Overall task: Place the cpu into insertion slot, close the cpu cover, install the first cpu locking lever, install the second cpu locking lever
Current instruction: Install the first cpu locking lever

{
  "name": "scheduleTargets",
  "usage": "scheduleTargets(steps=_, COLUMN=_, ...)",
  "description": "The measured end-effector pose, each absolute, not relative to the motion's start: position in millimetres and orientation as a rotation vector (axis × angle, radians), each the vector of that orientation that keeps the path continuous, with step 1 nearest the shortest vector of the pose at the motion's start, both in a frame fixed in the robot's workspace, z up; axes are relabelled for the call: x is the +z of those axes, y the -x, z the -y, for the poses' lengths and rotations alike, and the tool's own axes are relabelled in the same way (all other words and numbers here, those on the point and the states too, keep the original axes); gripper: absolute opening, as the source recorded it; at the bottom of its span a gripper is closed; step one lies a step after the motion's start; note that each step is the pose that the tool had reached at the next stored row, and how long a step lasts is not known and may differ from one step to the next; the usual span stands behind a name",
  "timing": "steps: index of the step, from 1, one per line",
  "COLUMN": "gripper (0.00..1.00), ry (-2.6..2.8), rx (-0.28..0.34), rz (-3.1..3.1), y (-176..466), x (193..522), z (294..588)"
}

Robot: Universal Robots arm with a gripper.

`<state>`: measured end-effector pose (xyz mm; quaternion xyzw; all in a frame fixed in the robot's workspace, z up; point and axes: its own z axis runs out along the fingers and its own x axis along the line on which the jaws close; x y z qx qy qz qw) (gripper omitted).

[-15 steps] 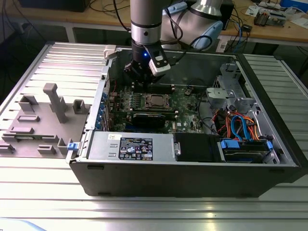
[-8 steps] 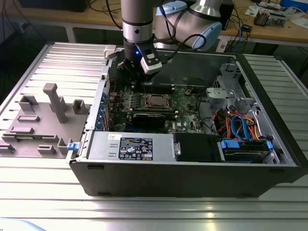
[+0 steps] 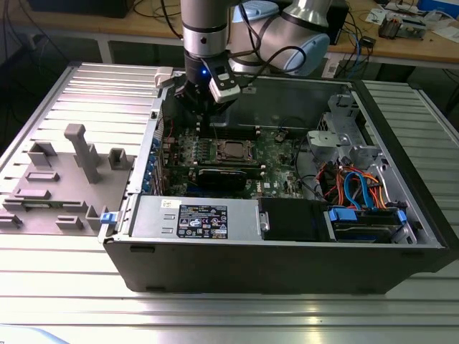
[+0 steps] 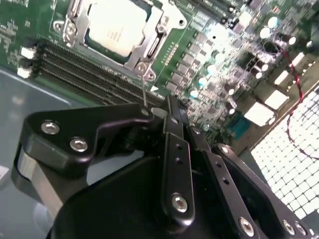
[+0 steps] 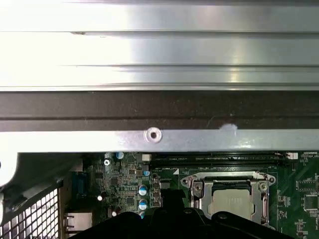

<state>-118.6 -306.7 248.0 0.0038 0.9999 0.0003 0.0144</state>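
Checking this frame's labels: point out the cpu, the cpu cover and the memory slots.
the cpu point(image 4: 117, 25), second wrist view, middle of its silver top.
the cpu cover point(image 5: 219, 177), first wrist view, frame bar nearest the memory slots.
the memory slots point(image 4: 89, 74), second wrist view, midway along the dark rows.

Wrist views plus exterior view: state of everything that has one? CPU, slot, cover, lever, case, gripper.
cpu: seated in its socket, silver top up.
insertion slot: filled by the cpu.
cpu cover: down flat, framing the cpu.
locking lever: thin rod, appears raised from the socket corner towards the gripper tip.
gripper: low over the board, at the lever's end.
computer case: open, board exposed.
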Motion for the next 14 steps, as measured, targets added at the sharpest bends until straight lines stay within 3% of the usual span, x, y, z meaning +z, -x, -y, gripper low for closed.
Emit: scheduleTargets(steps=14, gripper=0.11, ry=-0.008, rx=0.001, rz=-3.113, y=111.0, x=252.4, z=301.7)
